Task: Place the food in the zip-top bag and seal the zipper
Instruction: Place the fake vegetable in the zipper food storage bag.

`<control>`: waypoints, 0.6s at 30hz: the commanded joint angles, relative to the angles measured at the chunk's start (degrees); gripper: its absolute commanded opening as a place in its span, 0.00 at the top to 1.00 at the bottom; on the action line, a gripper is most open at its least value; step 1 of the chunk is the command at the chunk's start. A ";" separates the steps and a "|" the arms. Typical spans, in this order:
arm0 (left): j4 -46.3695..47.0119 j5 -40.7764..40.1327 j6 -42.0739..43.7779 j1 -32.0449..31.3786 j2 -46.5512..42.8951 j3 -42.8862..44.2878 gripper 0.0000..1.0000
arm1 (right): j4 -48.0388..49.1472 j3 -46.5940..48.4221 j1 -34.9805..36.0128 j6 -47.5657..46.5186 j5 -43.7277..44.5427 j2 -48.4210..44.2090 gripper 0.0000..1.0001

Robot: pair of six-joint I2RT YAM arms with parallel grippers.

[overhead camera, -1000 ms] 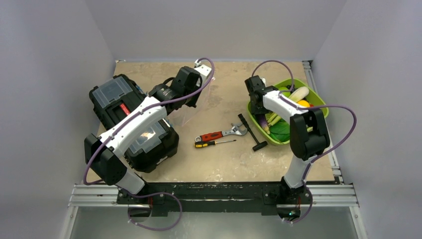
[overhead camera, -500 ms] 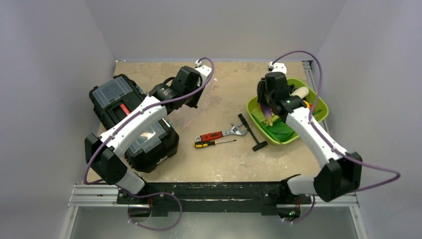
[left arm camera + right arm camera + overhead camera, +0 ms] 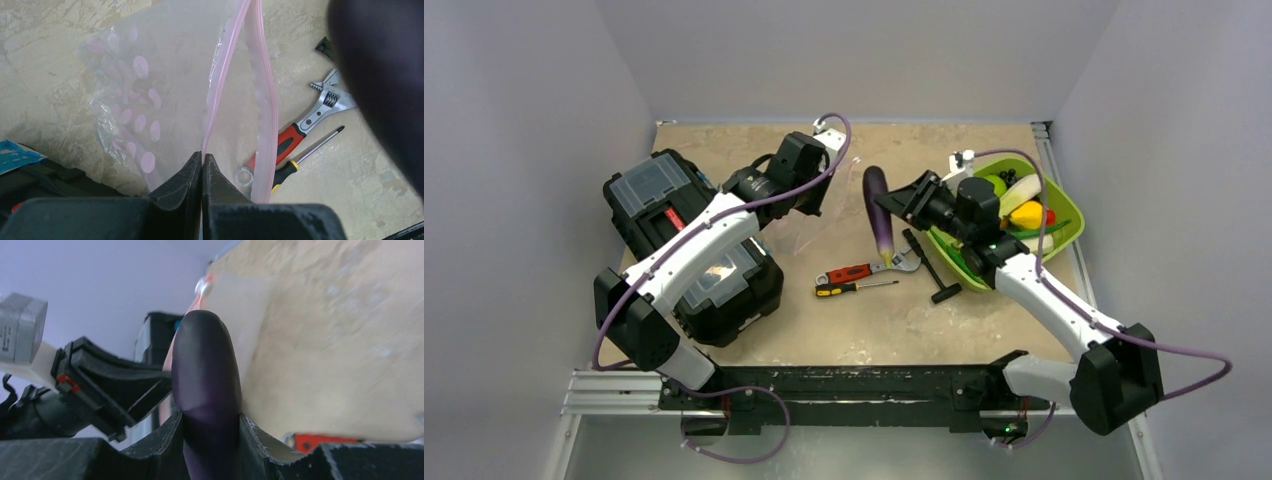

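Note:
My left gripper (image 3: 817, 203) is shut on one lip of the pinkish-red zipper (image 3: 220, 85) and holds the clear zip-top bag (image 3: 798, 232) up with its mouth parted; the wrist view shows the jaws (image 3: 202, 161) pinching the strip and the bag (image 3: 145, 95) hanging beyond. My right gripper (image 3: 894, 203) is shut on a long dark purple eggplant (image 3: 876, 188), held in the air just right of the bag mouth. The eggplant fills the right wrist view (image 3: 205, 370) between the jaws (image 3: 210, 421) and shows as a dark blur in the left wrist view (image 3: 385, 75). More food lies in the tray: a yellow piece (image 3: 1027, 213), green apple (image 3: 994, 183) and green leaf (image 3: 984, 262).
The lime-green tray (image 3: 1067, 200) sits at the back right. A red-handled wrench (image 3: 869, 269), a screwdriver (image 3: 854, 288) and a black T-handle tool (image 3: 929, 266) lie mid-table under the right arm. A black toolbox (image 3: 689, 240) stands at the left, under the left arm.
My right arm lifted the purple eggplant out of the tray and swung it left to the bag mouth. My left gripper kept holding the bag in place.

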 commanded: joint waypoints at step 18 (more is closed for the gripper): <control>3.62 -1.67 -6.00 0.30 -1.41 0.41 1.00 | -4.79 9.37 12.10 37.97 8.10 8.14 1.00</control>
